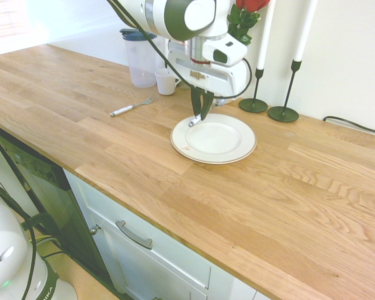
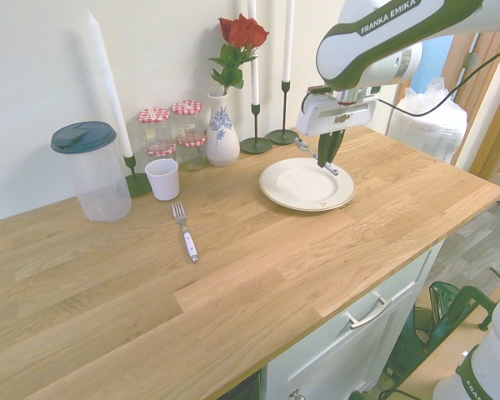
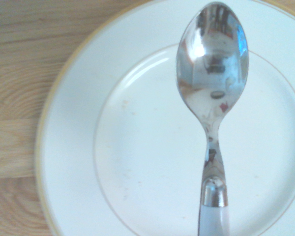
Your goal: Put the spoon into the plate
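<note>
The spoon (image 3: 214,73), with a silvery oval bowl and a pale handle, hangs just above the plate (image 3: 137,147). My gripper (image 1: 200,114) is shut on its handle. The round white plate (image 1: 237,153) with a thin gold edge line lies on the wooden countertop. From the other side, the gripper (image 2: 327,158) stands over the plate's (image 2: 292,196) far rim. The spoon (image 2: 332,169) sticks out a little on either side of the fingers. The wrist view shows its bowl over the plate's inner well.
A white-handled fork (image 1: 132,107) lies on the counter apart from the plate. Beyond it stand a white cup (image 1: 165,81) and a lidded plastic jug (image 1: 137,57). Three dark candlesticks (image 1: 283,112), a vase with a rose (image 2: 222,133) and jars (image 2: 154,133) line the wall.
</note>
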### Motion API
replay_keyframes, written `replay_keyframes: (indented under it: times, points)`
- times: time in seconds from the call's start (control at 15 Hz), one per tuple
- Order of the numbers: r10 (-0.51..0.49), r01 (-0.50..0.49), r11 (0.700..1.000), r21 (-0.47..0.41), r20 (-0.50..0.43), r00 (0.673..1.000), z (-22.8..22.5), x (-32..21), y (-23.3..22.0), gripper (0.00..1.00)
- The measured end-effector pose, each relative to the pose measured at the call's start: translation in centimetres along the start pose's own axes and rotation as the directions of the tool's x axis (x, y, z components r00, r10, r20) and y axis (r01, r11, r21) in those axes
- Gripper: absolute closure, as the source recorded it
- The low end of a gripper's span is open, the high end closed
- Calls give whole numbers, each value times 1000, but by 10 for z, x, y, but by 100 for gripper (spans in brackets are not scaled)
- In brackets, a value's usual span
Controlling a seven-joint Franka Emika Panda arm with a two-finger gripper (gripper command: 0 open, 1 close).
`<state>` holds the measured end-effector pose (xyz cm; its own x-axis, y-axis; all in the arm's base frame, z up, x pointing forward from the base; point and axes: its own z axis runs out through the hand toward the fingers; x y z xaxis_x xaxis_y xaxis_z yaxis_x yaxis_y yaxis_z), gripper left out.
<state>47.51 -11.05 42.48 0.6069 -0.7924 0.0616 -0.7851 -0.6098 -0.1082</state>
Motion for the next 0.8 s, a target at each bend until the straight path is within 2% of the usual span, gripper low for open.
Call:
replay_keyframes:
  times: [0.47, 0.67, 0.73, 0.8]
  points:
    - [4, -3, 1000, -24, 4, 1000, 71, 15, -1, 100]
    - [1, -1, 1000, -24, 1, 1000, 74, 19, -5, 100]
    - [-3, 3, 1000, -22, 0, 1000, 74, 19, -8, 0]
    - [-7, 7, 1000, -23, 1, 1000, 74, 18, -11, 0]
